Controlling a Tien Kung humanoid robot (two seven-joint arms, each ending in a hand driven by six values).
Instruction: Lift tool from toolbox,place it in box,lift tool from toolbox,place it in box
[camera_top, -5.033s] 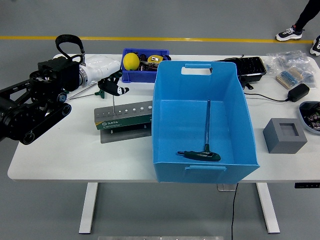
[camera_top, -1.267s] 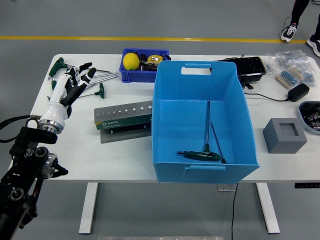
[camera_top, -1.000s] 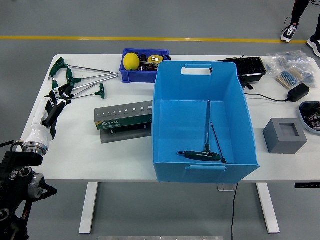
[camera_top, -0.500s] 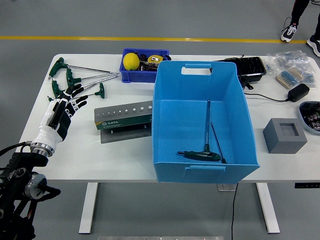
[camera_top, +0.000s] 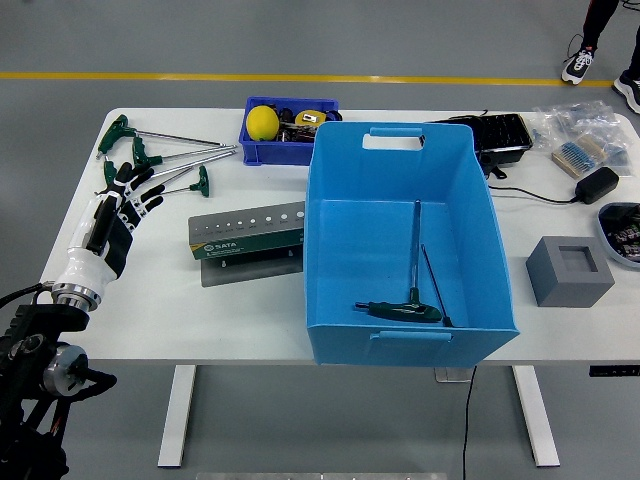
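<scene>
The green and grey tool holder (camera_top: 248, 236) lies left of the big blue box (camera_top: 405, 240), its row of holes empty. Inside the box lie a green T-handle wrench (camera_top: 405, 306) and a second thin tool (camera_top: 434, 285) beside it. Several more green-handled T wrenches (camera_top: 160, 158) lie on the table at the far left. My left hand (camera_top: 115, 208) hovers at the table's left edge, just below those wrenches, with fingers spread and nothing in them. The right arm is out of view.
A small blue bin (camera_top: 288, 128) holding a yellow ball (camera_top: 262, 122) stands behind the holder. A black tray (camera_top: 495, 135), bagged parts (camera_top: 585, 125), a power adapter (camera_top: 597, 185) and a grey block (camera_top: 569, 270) sit to the right of the box. A person's feet (camera_top: 585, 65) show at the top right.
Five seconds ago my left hand held a tool over the holder; a second tool now lies in the box. The hand has pulled back to the left edge, empty, shifting slightly over the last second.
</scene>
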